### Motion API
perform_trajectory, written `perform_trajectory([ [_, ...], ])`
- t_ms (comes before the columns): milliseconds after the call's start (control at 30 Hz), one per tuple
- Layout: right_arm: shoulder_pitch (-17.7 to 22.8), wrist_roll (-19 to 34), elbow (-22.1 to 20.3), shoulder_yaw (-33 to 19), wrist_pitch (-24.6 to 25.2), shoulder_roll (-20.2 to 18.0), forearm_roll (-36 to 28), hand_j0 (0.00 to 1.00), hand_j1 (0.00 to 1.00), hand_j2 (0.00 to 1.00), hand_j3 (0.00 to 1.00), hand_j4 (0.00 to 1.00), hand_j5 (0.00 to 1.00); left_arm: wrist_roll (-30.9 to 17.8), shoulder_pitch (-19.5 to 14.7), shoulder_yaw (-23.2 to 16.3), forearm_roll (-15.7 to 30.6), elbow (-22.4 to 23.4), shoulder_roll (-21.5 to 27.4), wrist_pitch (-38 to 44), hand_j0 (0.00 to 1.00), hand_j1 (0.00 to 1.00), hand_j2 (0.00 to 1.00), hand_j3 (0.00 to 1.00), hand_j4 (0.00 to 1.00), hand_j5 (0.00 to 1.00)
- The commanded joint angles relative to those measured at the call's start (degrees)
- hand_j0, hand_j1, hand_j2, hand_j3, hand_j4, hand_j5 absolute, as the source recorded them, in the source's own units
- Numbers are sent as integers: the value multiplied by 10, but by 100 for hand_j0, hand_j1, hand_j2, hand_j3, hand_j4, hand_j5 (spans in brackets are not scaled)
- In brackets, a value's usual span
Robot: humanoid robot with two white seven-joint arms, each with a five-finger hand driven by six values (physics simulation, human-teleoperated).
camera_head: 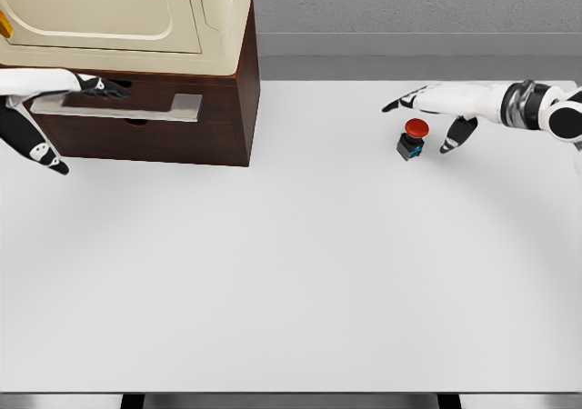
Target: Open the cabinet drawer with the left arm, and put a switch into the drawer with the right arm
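Two white arms reach over a wide white table point(291, 282), and the brown cabinet point(155, 109) standing at its far left corner serves as the landmark for everything else. On top of the cabinet sits a cream appliance point(127, 14) with a rounded door panel. The cabinet's front carries a drawer point(136, 123) with a long pale handle point(123, 107) running across it; the drawer looks closed or very nearly so.

The left arm comes in from the left edge, level with the cabinet front. The left hand point(91, 85) lies at the left end of the handle, its dark fingertips point(116, 89) just above the bar; whether they grip it cannot be told from this view.

Well to the right of the cabinet, on bare tabletop, the right hand point(446, 104) hovers with its fingers spread and relaxed, holding nothing, the thumb hanging down apart from the rest.

Just beneath that hand stands the switch point(413, 139), a small black body with a red round button on top, apart from the fingers and far from the drawer.
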Motion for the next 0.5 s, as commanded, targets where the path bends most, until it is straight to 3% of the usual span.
perform_trajectory([
  [0, 0, 0, 9, 1, 0, 1, -2, 91, 91, 91, 91, 91, 91, 0, 0, 5, 3, 0, -1, 14, 100, 100, 100, 100, 100, 100],
  [467, -1, 0, 10, 8, -1, 7, -2, 83, 83, 83, 83, 83, 83, 0, 9, 16, -4, 45, -17, 22, 100, 100, 100, 100, 100, 100],
])
